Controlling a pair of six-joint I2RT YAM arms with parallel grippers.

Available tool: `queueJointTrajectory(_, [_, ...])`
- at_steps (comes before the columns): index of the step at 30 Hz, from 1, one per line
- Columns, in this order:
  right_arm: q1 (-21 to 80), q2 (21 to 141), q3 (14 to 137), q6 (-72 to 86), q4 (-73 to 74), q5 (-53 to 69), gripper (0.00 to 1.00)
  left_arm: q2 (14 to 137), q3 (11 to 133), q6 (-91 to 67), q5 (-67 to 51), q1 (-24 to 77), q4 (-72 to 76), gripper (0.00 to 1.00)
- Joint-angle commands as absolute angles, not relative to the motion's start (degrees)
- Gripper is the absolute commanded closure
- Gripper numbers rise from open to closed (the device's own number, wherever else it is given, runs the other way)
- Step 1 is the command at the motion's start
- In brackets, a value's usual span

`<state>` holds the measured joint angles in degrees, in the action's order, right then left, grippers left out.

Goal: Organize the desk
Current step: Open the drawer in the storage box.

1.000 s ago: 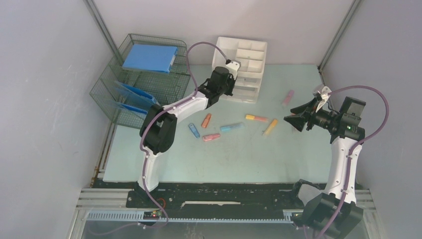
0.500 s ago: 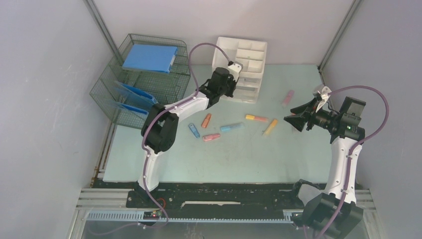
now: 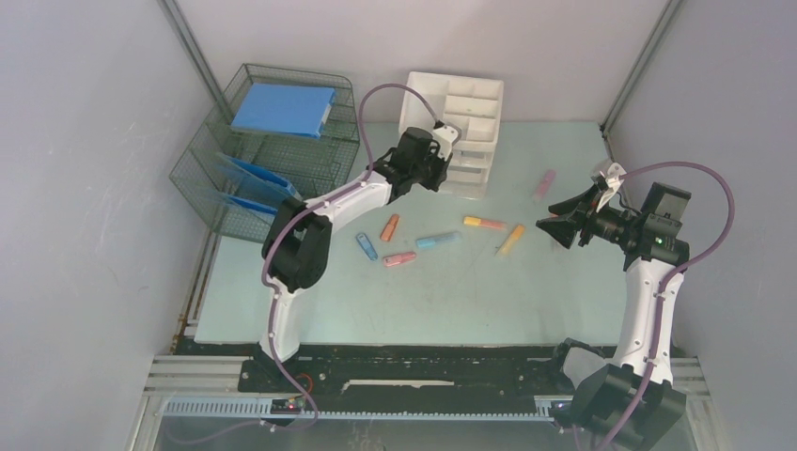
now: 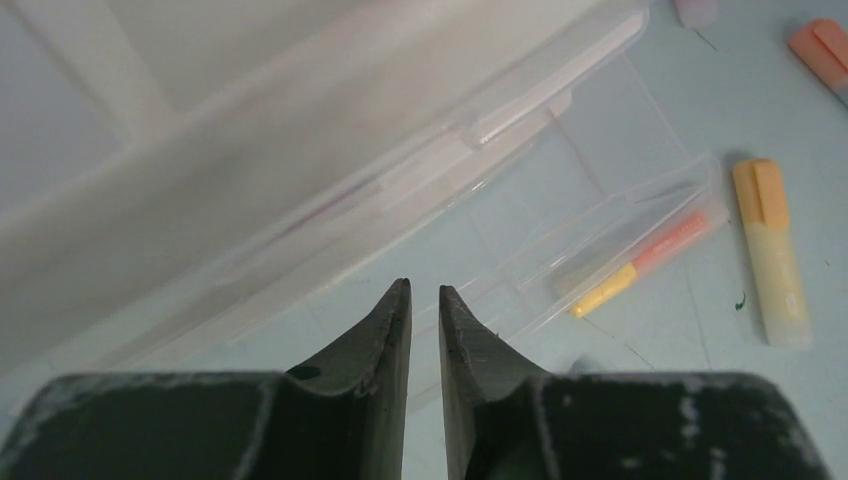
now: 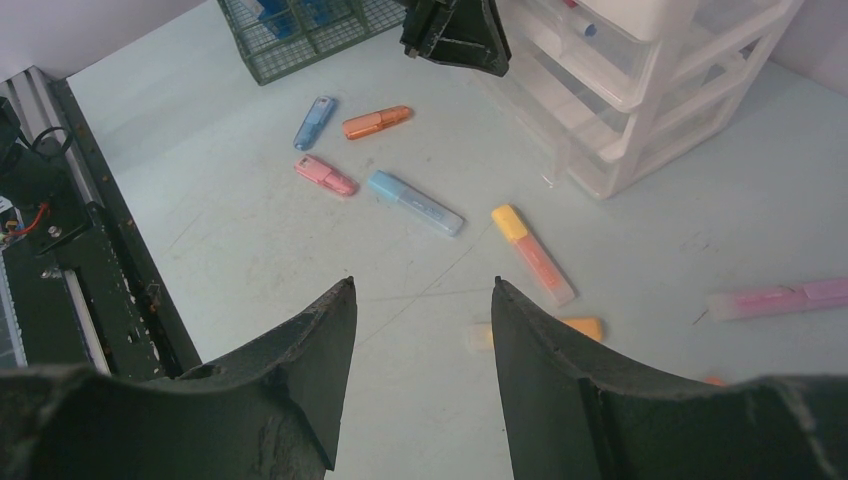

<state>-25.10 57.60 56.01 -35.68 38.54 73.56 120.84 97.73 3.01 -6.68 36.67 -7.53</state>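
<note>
Found the table (image 3: 470, 291) pale mint, spread under everything, reaching from the black front rail (image 3: 404, 371) to the back wall. Saw left jaws almost pressed together, only a thin slit between, pinching nothing, close against the clear drawers of the white drawer unit (image 3: 475, 103) at the back. Noted a yellow-orange pen (image 4: 635, 275) on the table, seen through 1 drawer. Saw right jaws spread wide, empty, raised over the table's right side. Counted 7 markers from above, loose between the arms, among them an orange marker (image 3: 389, 226) and a light blue marker (image 3: 438, 241). Spotted, left of the unit, a wire rack (image 3: 273, 164) with a blue folder (image 3: 282, 110) on top.
</note>
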Motion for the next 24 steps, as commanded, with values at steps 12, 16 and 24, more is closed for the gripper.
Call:
queueJointTrajectory(12, [-25.31,57.59,57.44,-36.21,38.77,74.5,0.4,115.99,104.8,5.68,-8.99,37.04,-26.34,0.75])
queueJointTrajectory(16, [-25.31,57.74,57.45,-36.3,38.83,74.61,0.4,112.79,101.73,4.4,-7.9,37.09,-22.52,0.73])
queueJointTrajectory(24, [-25.31,57.61,57.45,-36.86,39.23,74.3,0.4,96.2,77.77,0.29,-6.17,37.07,3.07,0.42])
